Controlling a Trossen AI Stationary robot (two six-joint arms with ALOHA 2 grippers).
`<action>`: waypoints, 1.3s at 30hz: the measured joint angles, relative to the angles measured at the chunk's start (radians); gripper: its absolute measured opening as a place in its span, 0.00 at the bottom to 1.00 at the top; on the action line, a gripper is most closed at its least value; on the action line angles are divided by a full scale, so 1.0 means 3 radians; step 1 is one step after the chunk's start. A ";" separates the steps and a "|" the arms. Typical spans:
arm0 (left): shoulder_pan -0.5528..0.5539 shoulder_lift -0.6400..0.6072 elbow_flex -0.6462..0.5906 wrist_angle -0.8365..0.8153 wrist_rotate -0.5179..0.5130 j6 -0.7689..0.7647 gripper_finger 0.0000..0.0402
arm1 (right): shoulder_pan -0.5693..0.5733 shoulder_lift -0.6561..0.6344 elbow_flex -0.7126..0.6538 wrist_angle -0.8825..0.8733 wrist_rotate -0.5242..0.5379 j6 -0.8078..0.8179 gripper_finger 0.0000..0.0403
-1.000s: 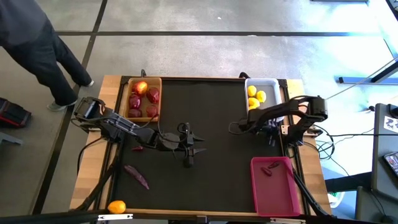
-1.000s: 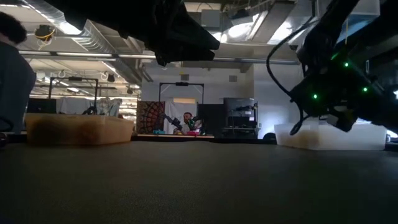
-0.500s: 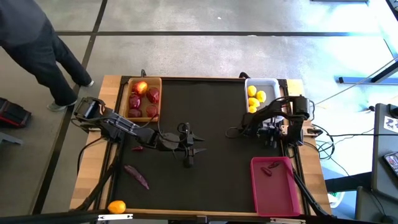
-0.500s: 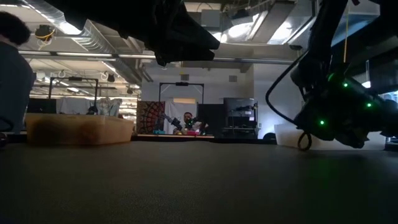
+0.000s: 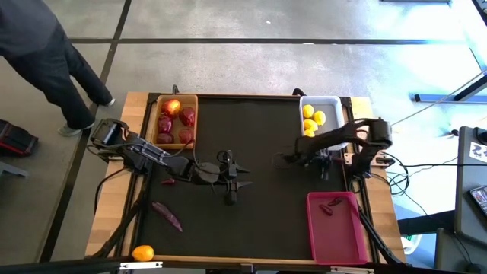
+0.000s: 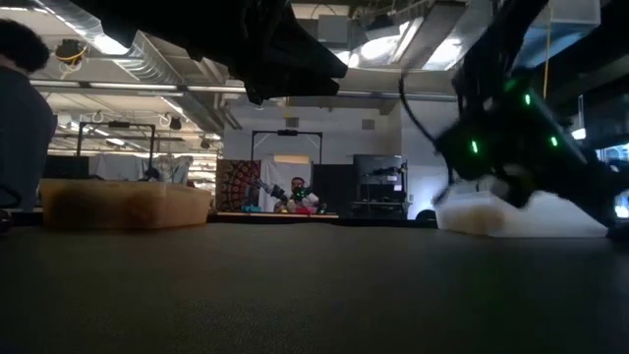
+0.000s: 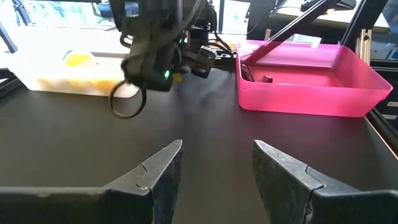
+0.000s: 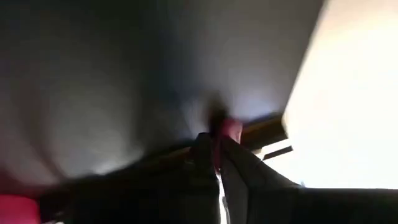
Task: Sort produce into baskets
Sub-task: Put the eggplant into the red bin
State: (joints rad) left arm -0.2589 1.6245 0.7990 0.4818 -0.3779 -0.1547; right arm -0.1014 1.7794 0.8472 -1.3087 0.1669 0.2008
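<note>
My left gripper (image 5: 232, 180) hovers over the middle of the black mat, open and empty; its fingers show in its wrist view (image 7: 217, 165). My right gripper (image 5: 288, 159) is beside the near end of the white basket (image 5: 321, 114), its fingers together in its wrist view (image 8: 214, 152). The white basket holds yellow fruits (image 5: 312, 118). The wooden basket (image 5: 175, 119) holds dark red fruits. The pink basket (image 5: 338, 226) holds thin dark pieces (image 5: 331, 205). A purple piece (image 5: 167, 215), a small red piece (image 5: 167, 181) and an orange fruit (image 5: 142, 252) lie loose at the near left. My right gripper shows a small reddish spot (image 8: 230, 130) at its shut fingertips in the blurred wrist view. I cannot tell whether this is a held thing.
A person (image 5: 46, 61) stands beyond the table's far left corner. The wooden table rim (image 5: 114, 221) frames the mat. My right arm (image 7: 155, 59) shows in the left wrist view between the white basket (image 7: 62, 78) and the pink basket (image 7: 305, 81).
My right arm has swung about beside the white basket, dipping and rising again, and its gripper has gone a little toward the table's left. My left arm has kept still.
</note>
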 joint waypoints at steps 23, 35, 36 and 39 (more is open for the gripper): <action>0.0000 0.0000 0.0000 0.0000 0.0000 0.0000 0.47 | 0.0140 -0.0202 -0.0165 -0.0323 -0.0309 0.0229 0.13; 0.0000 0.0000 0.0000 -0.0010 0.0000 0.0015 0.47 | 0.0140 -0.0012 -0.0326 -0.0185 -0.0266 0.0197 0.54; 0.0000 0.0000 0.0000 -0.0010 0.0000 0.0017 0.47 | 0.0140 0.0011 -0.0326 -0.0149 -0.0264 0.0188 0.56; 0.0000 0.0000 0.0000 -0.0024 0.0000 0.0017 0.47 | 0.0140 0.0115 -0.0326 -0.0057 -0.0267 0.0173 0.62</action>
State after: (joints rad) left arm -0.2588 1.6245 0.7990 0.4747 -0.3779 -0.1497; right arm -0.0593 1.8139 0.7494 -1.3258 0.0868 0.2527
